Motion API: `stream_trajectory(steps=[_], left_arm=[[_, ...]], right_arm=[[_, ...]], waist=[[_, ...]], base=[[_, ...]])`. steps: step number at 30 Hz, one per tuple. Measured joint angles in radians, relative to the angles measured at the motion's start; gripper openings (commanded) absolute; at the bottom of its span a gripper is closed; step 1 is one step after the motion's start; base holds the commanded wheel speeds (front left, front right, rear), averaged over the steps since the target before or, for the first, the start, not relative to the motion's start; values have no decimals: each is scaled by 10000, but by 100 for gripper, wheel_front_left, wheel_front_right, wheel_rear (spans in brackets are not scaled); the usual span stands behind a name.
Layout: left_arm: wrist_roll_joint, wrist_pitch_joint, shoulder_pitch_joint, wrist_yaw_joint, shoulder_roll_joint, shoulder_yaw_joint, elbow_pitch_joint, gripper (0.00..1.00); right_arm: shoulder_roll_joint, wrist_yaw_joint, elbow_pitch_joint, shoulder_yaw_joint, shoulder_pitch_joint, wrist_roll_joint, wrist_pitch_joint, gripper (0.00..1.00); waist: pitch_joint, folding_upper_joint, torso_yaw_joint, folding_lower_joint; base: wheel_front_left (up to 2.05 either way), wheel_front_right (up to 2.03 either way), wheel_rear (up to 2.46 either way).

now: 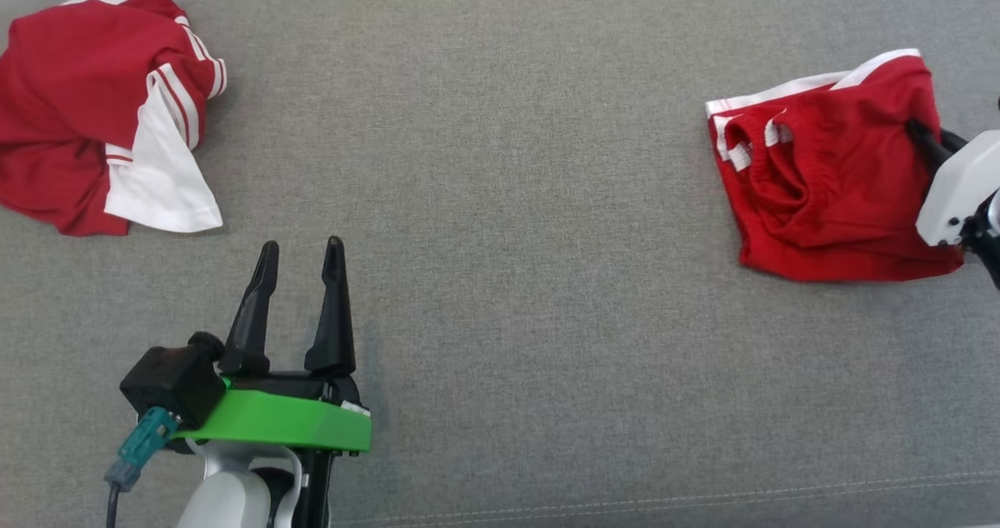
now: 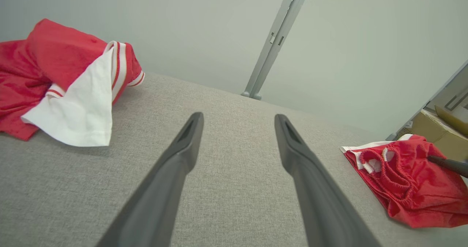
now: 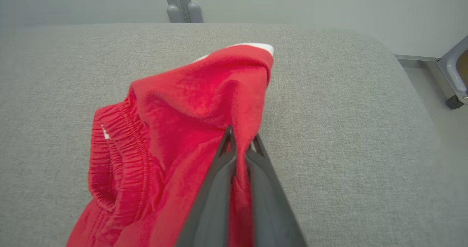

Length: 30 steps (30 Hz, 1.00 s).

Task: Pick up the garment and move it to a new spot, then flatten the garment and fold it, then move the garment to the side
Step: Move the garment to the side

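The red shorts (image 1: pixel 828 176) lie bunched on the grey cloth-covered table (image 1: pixel 500 200), out at about 3 o'clock in the head view. Their elastic waistband gapes open toward 9 o'clock, and a white-trimmed edge runs along their 12 o'clock side. The right claw (image 1: pixel 916 130) comes in from the 3 o'clock edge and pinches a fold of the shorts' red cloth. In the right wrist view the claw (image 3: pixel 242 137) has its two dark fingers pressed nearly together with a ridge of the shorts (image 3: pixel 190 104) caught between them, and the cloth is pulled up into a peak above the table (image 3: pixel 329 111).

The left claw (image 1: pixel 302 247) sits at about 7 o'clock, spread apart and holding nothing, over bare table, tips toward 12 o'clock. A crumpled red and white shirt (image 1: pixel 70 98) lies at 10 o'clock, well apart from the shorts.
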Motion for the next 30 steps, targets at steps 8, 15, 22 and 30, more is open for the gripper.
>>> stream_trajectory(steps=[8,15,22,30], left_arm=[[360,307,-413,0,245,-242,-251,100],[502,531,-526,0,267,-355,-405,100],[591,780,-582,0,286,-502,-426,100],[660,867,-587,0,284,-433,-491,100]], right_arm=[[-957,2,117,-144,-602,-226,104,0],[-1465,-38,464,-261,-959,-428,134,0],[-1557,-571,874,-268,-1149,-734,174,0],[-1703,-1331,1369,31,-1145,-1459,-196,100]], waist=[[661,0,-220,0],[928,0,-124,0],[1069,0,92,0],[1115,0,285,0]], base=[[0,0,0],[0,0,0],[0,0,0],[0,0,0]])
